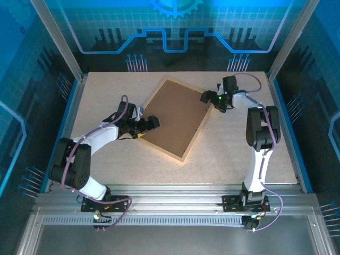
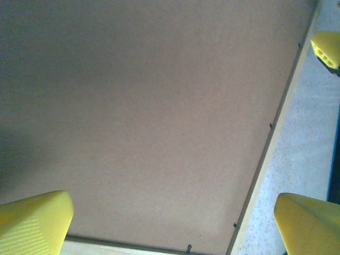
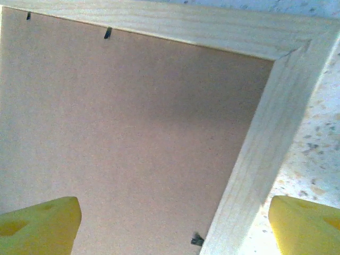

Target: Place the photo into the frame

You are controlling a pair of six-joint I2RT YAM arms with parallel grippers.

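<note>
The thin light-wood rectangular frame [image 1: 198, 135] is laid face down mid-table, plain brown backing board [image 1: 175, 117] uppermost, the left gripper [image 1: 152, 124] spread wide at its left edge, the right gripper [image 1: 211, 102] likewise at its far corner; closing-up is judged in hand, the backing to be pressed home next

We see pale natural wood with fine grain on the frame [image 3: 265, 133], centre right, edging a plain matte brown backing board [image 3: 122, 138] dotted with small black tabs [image 3: 108, 33]. The surface [image 3: 319, 154], far right, is off-white with brown and grey speckles. The left claw [image 2: 170, 226] and right claw [image 3: 172, 226] have bright yellow fingers.
</note>
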